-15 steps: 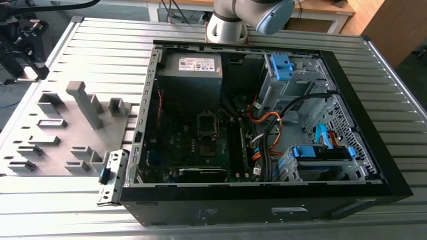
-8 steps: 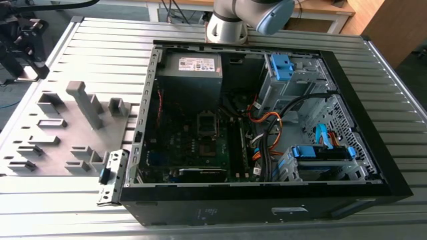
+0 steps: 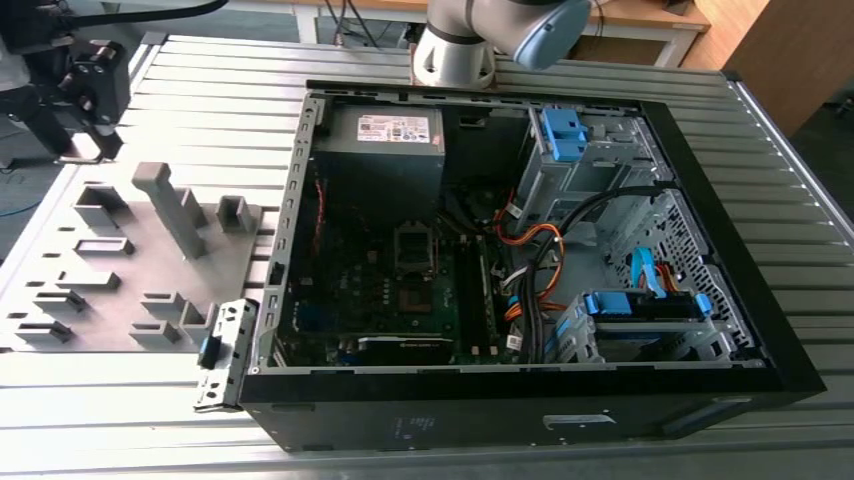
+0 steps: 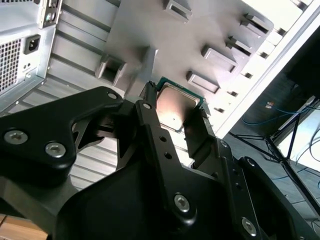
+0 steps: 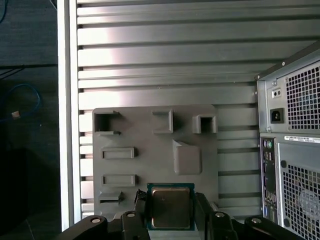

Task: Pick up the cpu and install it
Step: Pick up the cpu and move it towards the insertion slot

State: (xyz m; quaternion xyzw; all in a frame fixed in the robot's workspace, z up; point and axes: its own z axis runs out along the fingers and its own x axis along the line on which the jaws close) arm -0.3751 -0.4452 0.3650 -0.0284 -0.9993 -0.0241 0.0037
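At end effector (image 5: 171,214), silvery square cpu (image 5: 170,205)

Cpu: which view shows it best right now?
The first wrist view: the cpu faces the camera squarely between the jaws. The second wrist view shows the cpu obliquely, partly covered. Exterior view: too small to tell.

cpu (image 5: 171,206) top silvery metal, slight sheen; tray (image 5: 145,165) matt grey plastic; claw (image 4: 176,109) matt black.

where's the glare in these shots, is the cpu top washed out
Second wrist view: a warm sheen on the cpu top, edges clear. First wrist view: bright bands of glare on the table ribs. Exterior view: the case interior lies in shadow.
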